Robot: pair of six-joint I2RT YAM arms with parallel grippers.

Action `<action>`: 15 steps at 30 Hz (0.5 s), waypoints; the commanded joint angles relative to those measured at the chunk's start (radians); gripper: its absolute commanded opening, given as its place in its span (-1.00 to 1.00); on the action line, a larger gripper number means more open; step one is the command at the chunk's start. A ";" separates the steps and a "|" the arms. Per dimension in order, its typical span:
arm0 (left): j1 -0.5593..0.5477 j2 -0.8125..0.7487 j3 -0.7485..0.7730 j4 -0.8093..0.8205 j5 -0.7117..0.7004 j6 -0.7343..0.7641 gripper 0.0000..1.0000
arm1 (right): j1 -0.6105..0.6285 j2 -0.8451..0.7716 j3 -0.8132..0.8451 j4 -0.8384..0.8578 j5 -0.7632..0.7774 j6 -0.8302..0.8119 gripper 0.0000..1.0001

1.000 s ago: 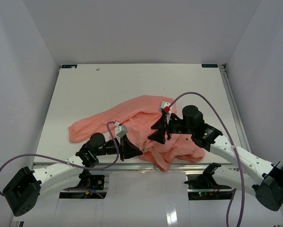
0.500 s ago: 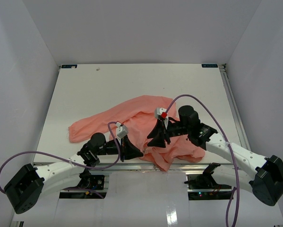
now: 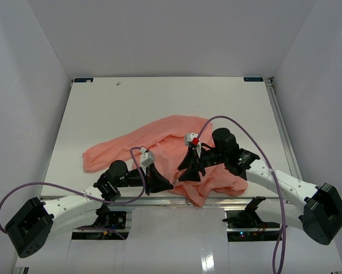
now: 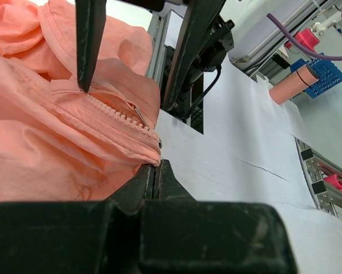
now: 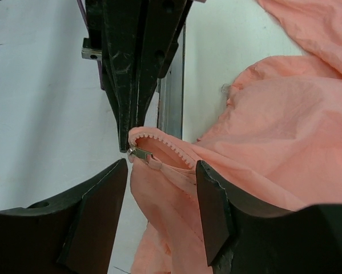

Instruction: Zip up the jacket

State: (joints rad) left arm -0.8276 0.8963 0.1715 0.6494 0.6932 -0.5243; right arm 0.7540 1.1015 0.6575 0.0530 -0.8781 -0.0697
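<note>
since a second ago the right gripper [image 3: 189,164] has drawn leftward and nearer, closing on the left gripper [image 3: 159,181], which has hardly shifted. the jacket [image 3: 159,137] lies as it did. nearest, at the front edge of the table [image 3: 159,97], the left gripper [image 4: 156,171] is clamped shut on the jacket's hem corner, right at the bottom end of the zip. just beyond that pinch sits the zip slider [image 4: 141,116], its pull tab loose, with the zip teeth [image 4: 108,108] running away from it. the right gripper [image 5: 159,171] hangs over this spot with jaws apart, one finger on each side of the zip slider [image 5: 137,153], holding nothing. farther off, the rest of the jacket is bunched across the middle of the table, one sleeve trailing left. i judge the zipping barely begun: the zip slider sits at the hem end and nearly the whole run is left. whether both rows of teeth are seated in it i cannot tell.
</note>
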 commanded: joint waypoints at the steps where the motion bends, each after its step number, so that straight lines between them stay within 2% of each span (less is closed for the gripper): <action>1: 0.005 0.008 -0.002 0.033 0.026 -0.002 -1.00 | 0.013 0.049 0.033 -0.002 -0.020 -0.028 0.13; 13: 0.005 0.033 0.006 0.026 0.030 0.004 -1.00 | 0.018 0.073 0.030 0.076 -0.085 0.009 -0.19; 15: 0.006 0.033 0.006 0.023 0.026 0.004 -1.00 | 0.018 0.070 0.028 0.079 -0.088 0.013 -0.34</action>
State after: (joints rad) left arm -0.8265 0.9287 0.1715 0.6590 0.7021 -0.5243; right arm 0.7670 1.1801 0.6582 0.0831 -0.9251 -0.0670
